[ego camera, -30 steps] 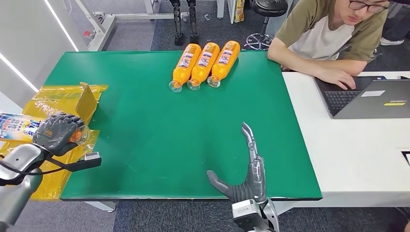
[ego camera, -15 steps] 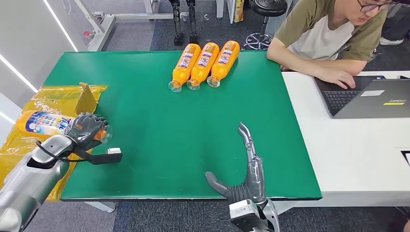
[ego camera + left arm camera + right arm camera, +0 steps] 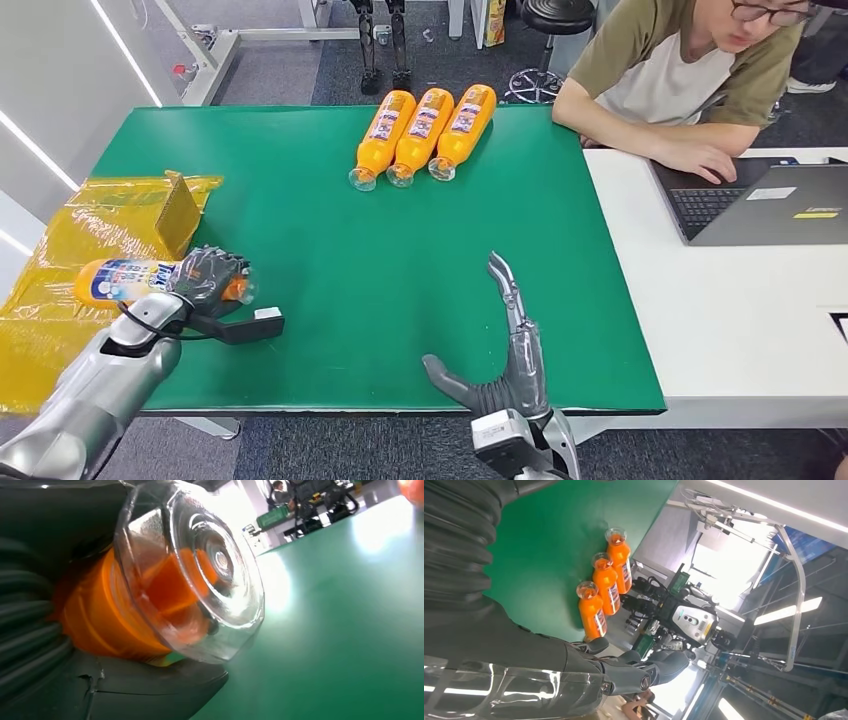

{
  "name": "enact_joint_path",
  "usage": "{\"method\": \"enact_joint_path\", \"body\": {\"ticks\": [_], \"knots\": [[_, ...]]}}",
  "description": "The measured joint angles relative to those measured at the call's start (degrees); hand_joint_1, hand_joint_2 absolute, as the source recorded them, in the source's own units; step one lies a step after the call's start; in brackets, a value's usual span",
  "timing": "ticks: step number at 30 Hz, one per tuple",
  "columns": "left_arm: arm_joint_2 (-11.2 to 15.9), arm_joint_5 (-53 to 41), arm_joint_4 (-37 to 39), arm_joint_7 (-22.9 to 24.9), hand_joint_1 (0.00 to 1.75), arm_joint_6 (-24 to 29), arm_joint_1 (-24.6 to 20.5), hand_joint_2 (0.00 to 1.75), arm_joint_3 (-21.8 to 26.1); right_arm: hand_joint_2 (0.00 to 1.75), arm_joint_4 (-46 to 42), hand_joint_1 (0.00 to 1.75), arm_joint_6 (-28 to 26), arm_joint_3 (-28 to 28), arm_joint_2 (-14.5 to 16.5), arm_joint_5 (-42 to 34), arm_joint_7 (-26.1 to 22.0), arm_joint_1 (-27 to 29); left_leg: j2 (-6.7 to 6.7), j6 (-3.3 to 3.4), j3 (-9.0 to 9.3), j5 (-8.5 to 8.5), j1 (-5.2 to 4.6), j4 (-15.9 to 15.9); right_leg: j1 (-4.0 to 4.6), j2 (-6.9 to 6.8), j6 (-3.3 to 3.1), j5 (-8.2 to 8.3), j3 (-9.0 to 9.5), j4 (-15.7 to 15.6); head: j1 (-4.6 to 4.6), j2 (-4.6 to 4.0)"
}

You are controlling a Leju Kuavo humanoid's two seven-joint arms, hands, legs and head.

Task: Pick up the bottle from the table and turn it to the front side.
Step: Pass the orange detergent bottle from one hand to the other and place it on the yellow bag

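An orange plastic bottle with a blue-and-white label and a clear cap (image 3: 128, 280) is gripped by the left hand (image 3: 205, 276), whose dark fingers are wrapped round its neck end. The bottle is held lying roughly level at the left edge of the green table (image 3: 330, 240), with its body out over the cardboard box covered in yellow tape and its capped end over the green surface. In the left wrist view the clear cap (image 3: 200, 575) is seen bulging out of the closed fingers, with the table close beneath.

The right hand (image 3: 505, 345) rests open at the near edge of the table, fingers stretched and holding nothing.

Since the grip is taken near the neck, the long, heavy body is left unsupported; during a turn it could be levered down and slip from the fingers, probably onto the box or off the edge. If the label is not brought fully round, the front would not be shown. The three orange bottles (image 3: 425, 130) lying side by side at the far edge are well apart and unlikely to be disturbed.
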Motion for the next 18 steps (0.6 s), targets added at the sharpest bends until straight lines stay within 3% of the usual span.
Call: {"method": "enact_joint_path", "body": {"ticks": [5,6,9,10,14,18], "knots": [[-0.9,0.0,0.6,0.1,1.74,0.0,0.3,1.75,0.0,1.75,0.3,0.0,0.0,-0.2,0.0,0.0,0.0,-0.1,0.0,0.0,-0.01,0.0,0.0,0.0,0.0,0.0,0.0,0.0,0.0,0.0,0.0,0.0],[-1.0,0.1,0.7,0.1,1.61,0.0,0.3,1.75,0.0,1.75,0.3,0.0,0.0,-0.3,0.0,0.0,-0.1,-0.1,0.0,0.0,-0.01,0.0,0.0,0.0,0.0,0.0,0.0,0.0,0.0,0.0,0.0,0.0],[-1.3,0.7,1.0,0.3,0.31,-0.2,0.4,1.75,0.0,1.75,0.5,0.0,-0.2,-0.3,0.0,0.2,-0.1,-0.1,0.0,0.0,0.0,0.0,0.0,0.0,0.0,0.0,0.0,0.0,-0.01,0.0,0.0,0.0],[-1.5,1.0,1.2,0.5,0.0,-0.7,0.5,1.75,0.0,1.75,0.5,0.0,-0.4,-0.3,0.0,0.7,-0.1,-0.1,0.0,0.0,0.0,0.0,0.0,0.0,0.0,0.0,0.0,0.0,-0.01,0.0,0.0,0.0],[-2.7,3.2,1.8,1.2,0.0,-4.9,0.3,1.75,0.4,1.75,0.5,0.0,-0.9,-0.3,0.1,3.1,0.4,-0.1,-0.03,0.0,0.0,0.0,0.0,0.0,0.0,-0.03,0.0,0.0,0.01,0.0,-0.01,0.0],[-4.3,5.7,1.9,-1.1,0.0,-7.5,-0.2,1.75,1.4,1.75,0.6,0.0,-1.5,-0.3,0.3,3.7,0.8,-0.6,-0.08,0.0,0.02,0.0,-0.01,0.0,-0.01,-0.09,0.0,0.0,0.05,0.0,0.01,0.0]]}}
